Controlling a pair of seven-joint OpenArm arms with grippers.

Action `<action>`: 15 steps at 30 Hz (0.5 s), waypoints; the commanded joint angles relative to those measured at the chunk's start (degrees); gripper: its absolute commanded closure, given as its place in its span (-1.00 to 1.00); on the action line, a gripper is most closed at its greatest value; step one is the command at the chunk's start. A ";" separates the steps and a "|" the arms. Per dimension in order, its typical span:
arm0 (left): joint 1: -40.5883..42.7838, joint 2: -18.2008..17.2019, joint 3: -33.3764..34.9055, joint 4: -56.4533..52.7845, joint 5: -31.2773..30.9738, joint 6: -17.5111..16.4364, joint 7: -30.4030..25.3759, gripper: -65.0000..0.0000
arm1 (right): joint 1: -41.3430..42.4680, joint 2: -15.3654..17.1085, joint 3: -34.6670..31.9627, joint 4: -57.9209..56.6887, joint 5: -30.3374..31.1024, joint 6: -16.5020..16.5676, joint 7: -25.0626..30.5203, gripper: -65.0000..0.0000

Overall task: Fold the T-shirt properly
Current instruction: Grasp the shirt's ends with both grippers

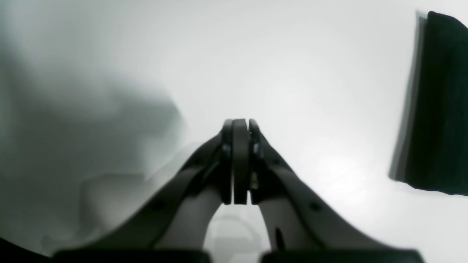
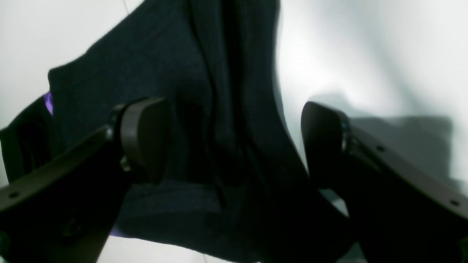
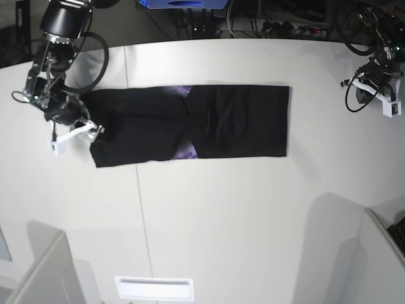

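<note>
Overhead, a black T-shirt (image 3: 190, 125) lies flat on the white bench (image 3: 221, 221) as a long horizontal band across the upper middle of the frame, both sides folded inward, with slivers of purple print showing along the centre seam. At the upper left of the frame the right gripper (image 3: 95, 131) hovers at the band's left end. Its wrist view shows the fingers (image 2: 146, 135) spread wide, released, with dark ridged cloth lying between and beneath them and nothing pinched. At the upper right of the frame the left gripper (image 3: 380, 95) sits well apart from the shirt over bare bench. Its wrist view shows the fingers (image 1: 239, 160) clenched together on nothing, with only a dark edge of the shirt at the far right of the picture.

The likely trouble from here is an uneven pinch: if the spread fingers close on just the top layer at that left end, lifting could drag the tucked sides open and undo the band. With only one arm near the cloth, a one-sided lift could also skew the fold
</note>
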State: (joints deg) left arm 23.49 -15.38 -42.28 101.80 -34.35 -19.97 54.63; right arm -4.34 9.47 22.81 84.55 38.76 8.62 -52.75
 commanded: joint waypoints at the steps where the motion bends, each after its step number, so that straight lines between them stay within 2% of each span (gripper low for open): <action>1: -0.94 -0.76 -0.14 0.84 -0.51 -0.47 -1.05 1.00 | -0.19 0.42 -0.08 0.24 -0.04 1.09 -0.92 -0.55; 4: -1.64 -0.76 3.21 0.84 3.01 -0.47 -1.05 1.00 | -1.60 0.50 -3.51 0.59 0.14 4.08 -0.74 -0.55; 7: -2.52 -0.49 7.60 0.84 10.66 -0.56 -1.84 1.00 | -2.04 0.50 -5.62 0.15 -0.04 4.26 -0.57 -0.55; 10: -2.78 1.53 11.82 0.31 16.99 -0.56 -6.59 1.00 | -2.30 0.50 -5.97 0.06 -0.04 4.26 -0.48 -0.54; 12: -3.22 2.76 14.02 -0.66 19.27 -0.56 -8.35 1.00 | -2.21 0.50 -5.97 0.06 -0.04 4.26 -0.57 -0.54; 15: -3.49 3.73 16.30 -2.33 19.27 -0.56 -8.61 1.00 | -2.21 0.59 -6.06 -0.03 -0.13 4.26 -0.57 -0.51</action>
State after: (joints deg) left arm 20.21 -10.72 -25.50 98.56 -15.00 -21.02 47.07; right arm -6.24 9.78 16.97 84.73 39.83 13.41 -50.52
